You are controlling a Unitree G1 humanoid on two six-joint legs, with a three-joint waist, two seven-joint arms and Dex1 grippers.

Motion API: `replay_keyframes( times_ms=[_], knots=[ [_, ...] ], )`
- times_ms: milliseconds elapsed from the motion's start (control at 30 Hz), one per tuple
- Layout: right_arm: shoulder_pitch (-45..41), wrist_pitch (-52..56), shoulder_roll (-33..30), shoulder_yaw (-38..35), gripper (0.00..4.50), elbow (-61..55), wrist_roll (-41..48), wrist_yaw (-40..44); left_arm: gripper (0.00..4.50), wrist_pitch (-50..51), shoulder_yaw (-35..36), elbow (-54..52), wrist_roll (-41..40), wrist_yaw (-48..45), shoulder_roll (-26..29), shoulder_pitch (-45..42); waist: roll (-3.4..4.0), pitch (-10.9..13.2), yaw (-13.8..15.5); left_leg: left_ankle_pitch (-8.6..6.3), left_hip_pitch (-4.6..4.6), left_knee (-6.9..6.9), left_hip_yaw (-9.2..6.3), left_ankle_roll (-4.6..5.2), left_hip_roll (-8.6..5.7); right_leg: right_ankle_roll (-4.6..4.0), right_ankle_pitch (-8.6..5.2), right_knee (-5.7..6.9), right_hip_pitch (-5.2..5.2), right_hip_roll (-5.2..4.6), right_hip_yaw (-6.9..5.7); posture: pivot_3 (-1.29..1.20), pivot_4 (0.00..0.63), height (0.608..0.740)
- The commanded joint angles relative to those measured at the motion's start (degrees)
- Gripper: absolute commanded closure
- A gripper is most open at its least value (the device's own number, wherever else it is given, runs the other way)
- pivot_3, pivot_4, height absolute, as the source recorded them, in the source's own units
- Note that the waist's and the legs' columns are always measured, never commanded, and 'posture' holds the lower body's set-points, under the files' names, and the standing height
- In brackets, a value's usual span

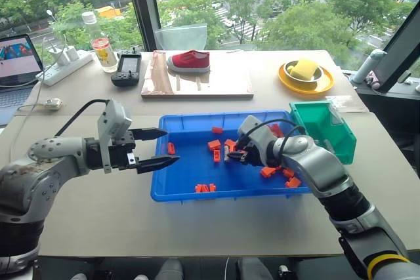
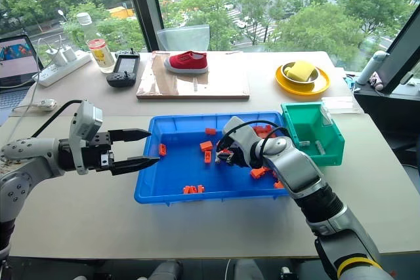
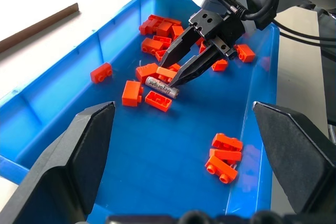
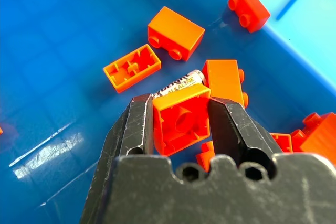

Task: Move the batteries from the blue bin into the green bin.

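Looking down from the head, one blue bin (image 1: 172, 188) sits beside one green bin (image 1: 335, 137) on the worktop (image 1: 216, 221); the left tool (image 1: 156, 148) hangs spread open at the blue rim. From the left wrist, one battery (image 3: 161, 87) lies among orange blocks (image 3: 224, 157), open blue floor nearer. From the right wrist, the right tool (image 4: 181, 109) is clamped on an orange block (image 4: 181, 119), the battery just beyond it.

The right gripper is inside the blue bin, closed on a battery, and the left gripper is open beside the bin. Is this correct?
One thing is wrong: the right gripper is closed on an orange block, not a battery; the right wrist view shows the battery lying just beyond it. It is inside the blue bin, and the left gripper is open beside it.
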Motion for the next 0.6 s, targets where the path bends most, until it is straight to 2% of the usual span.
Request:
replay_keyframes(
  times_ms=[33,233,300,400,600],
  knots=[
    [0.9,2.3,-4.5,-5.4,3.19,-4.0,0.6,0.2,0.0,0.0,1.0,-1.3,-0.7,0.1,0.6,-0.4,0.0,0.0,0.0,0.0,0.01,0.0,0.0,0.0,0.0,0.0,0.0,0.0,0.01,0.0,0.0,0.0,0.15,0.74],
    [4.2,1.6,-8.0,-6.6,3.19,-4.2,-0.3,-0.6,0.0,-0.1,0.8,-1.1,-0.6,0.1,0.6,-0.6,-0.01,0.0,-0.3,-0.01,0.02,0.0,0.02,0.02,0.01,0.0,0.0,-0.01,-0.01,0.01,0.02,0.0,0.15,0.74],
    [4.5,1.1,-8.3,-6.5,2.2,-4.5,-0.6,-0.7,0.0,-0.2,0.6,-0.8,-0.5,-0.1,0.6,-0.8,0.0,0.0,-0.4,-0.02,0.03,-0.01,0.02,0.04,0.02,0.0,0.0,0.0,-0.01,0.02,0.03,0.0,0.15,0.74],
    [2.8,1.7,-7.1,-6.9,1.31,-5.2,0.1,-1.1,0.0,-0.4,0.4,-0.5,-0.4,-0.3,0.6,-1.0,0.0,0.0,-0.2,-0.02,0.02,-0.01,0.02,0.03,0.01,0.0,0.0,0.0,-0.01,0.02,0.03,0.0,0.15,0.74],
    [0.1,3.5,-4.4,-6.9,1.31,-7.6,2.3,-1.3,0.0,-0.4,0.6,-0.5,-0.4,-0.5,0.7,-0.9,0.0,0.0,-0.2,-0.02,0.01,-0.01,0.01,0.03,0.01,0.0,0.0,0.0,-0.01,0.02,0.02,0.0,0.15,0.74]
  ],
)
